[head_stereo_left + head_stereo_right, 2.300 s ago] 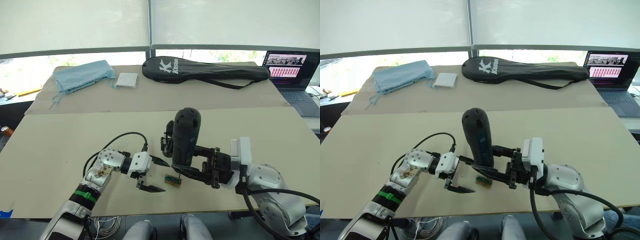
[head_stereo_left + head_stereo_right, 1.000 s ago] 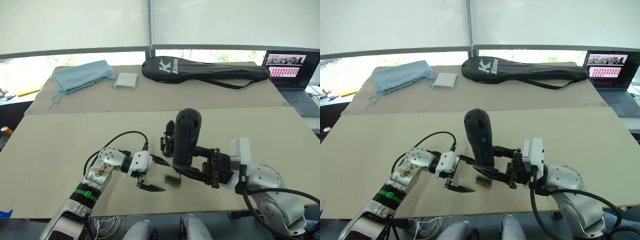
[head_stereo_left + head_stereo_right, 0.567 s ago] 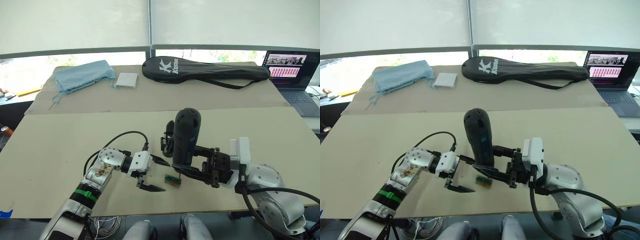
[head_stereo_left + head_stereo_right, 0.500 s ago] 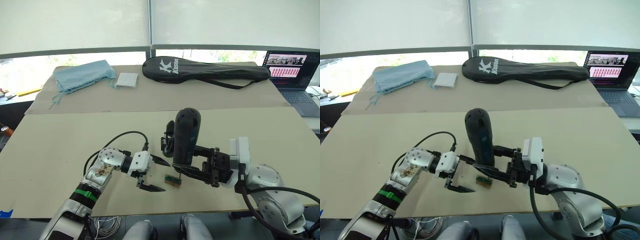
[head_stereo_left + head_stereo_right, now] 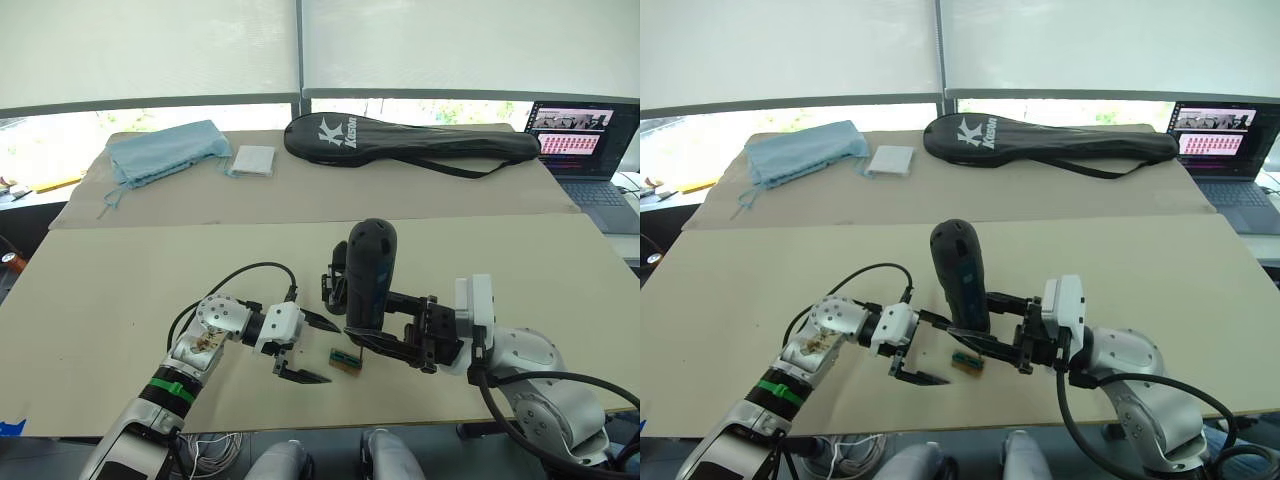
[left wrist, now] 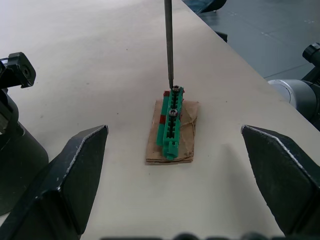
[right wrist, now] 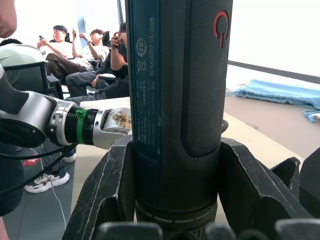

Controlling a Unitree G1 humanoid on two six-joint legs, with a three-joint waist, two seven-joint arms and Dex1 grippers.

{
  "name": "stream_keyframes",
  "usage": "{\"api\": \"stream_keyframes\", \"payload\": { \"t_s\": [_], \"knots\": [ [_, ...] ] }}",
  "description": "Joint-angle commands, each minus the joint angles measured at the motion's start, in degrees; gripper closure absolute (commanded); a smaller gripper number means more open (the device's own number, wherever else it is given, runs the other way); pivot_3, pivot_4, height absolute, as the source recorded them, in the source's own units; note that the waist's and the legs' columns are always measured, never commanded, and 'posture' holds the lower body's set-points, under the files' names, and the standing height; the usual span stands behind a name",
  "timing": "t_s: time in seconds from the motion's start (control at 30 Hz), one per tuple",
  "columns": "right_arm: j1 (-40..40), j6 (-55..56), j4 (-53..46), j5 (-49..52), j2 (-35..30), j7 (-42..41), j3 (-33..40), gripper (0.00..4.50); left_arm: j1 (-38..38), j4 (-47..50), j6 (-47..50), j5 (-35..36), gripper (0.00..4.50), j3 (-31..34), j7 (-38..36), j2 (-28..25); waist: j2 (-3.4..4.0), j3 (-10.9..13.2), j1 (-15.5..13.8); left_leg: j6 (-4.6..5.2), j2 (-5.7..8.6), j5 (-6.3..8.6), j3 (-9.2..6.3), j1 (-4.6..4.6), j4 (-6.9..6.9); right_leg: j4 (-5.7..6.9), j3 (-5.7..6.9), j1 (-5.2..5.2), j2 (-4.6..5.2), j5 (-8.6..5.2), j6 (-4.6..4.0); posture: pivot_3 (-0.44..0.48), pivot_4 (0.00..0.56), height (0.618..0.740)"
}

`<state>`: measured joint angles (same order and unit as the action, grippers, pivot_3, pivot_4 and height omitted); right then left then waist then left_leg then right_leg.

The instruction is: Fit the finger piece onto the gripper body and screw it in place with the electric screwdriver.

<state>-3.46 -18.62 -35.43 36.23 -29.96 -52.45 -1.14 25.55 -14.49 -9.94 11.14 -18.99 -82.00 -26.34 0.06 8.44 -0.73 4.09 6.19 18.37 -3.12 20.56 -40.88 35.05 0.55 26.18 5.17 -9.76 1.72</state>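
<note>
My right gripper [image 5: 362, 322] is shut on the electric screwdriver [image 5: 370, 275], a thick dark cylinder held upright over the near middle of the table. Its thin metal bit [image 6: 168, 45] comes down onto a screw at the end of a small green-and-tan block [image 6: 170, 127]. My left gripper [image 5: 330, 353] is open, with one finger on each side of that block and not touching it. The gripper body [image 5: 332, 283], a black blocky piece, stands just behind the screwdriver. The finger piece is hidden.
A long black racket bag [image 5: 410, 140], a blue cloth [image 5: 165, 150] and a white pad [image 5: 252, 160] lie on the far table. A laptop [image 5: 585, 145] is at the far right. Several seated people [image 7: 80, 55] show behind my left arm in the right wrist view.
The screwdriver in my right gripper has hardly moved. My left gripper and the green block have stayed in place.
</note>
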Motion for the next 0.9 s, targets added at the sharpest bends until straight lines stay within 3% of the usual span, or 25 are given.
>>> {"api": "stream_keyframes", "payload": {
  "t_s": [0.03,0.27,0.9],
  "knots": [
    [-0.37,2.12,-3.15,1.70,0.22,-0.19,0.75,2.62,0.58,0.99,-0.53,0.22,0.00,0.13,0.08,0.08,0.00,0.00,0.00,0.00,0.00,0.00,0.00,0.00,0.00,0.00,0.00,0.00,0.00,0.00,0.00,0.000,0.150,0.736],
    [-0.40,3.68,-2.38,-1.20,-0.66,-0.76,0.50,2.62,0.71,1.18,-0.42,0.23,0.00,0.04,0.06,0.13,0.00,0.00,0.00,0.00,0.00,0.00,0.00,0.00,0.00,0.00,0.00,0.00,0.00,0.00,0.00,0.000,0.150,0.736],
    [-0.83,2.04,-4.36,2.24,-1.39,-0.35,2.10,2.62,0.94,1.17,-0.52,0.09,0.00,-0.21,-0.16,0.35,0.00,0.00,0.00,0.00,0.00,0.00,0.00,0.00,0.00,0.00,0.00,0.00,0.01,0.00,0.00,0.000,0.150,0.736]
  ]
}}
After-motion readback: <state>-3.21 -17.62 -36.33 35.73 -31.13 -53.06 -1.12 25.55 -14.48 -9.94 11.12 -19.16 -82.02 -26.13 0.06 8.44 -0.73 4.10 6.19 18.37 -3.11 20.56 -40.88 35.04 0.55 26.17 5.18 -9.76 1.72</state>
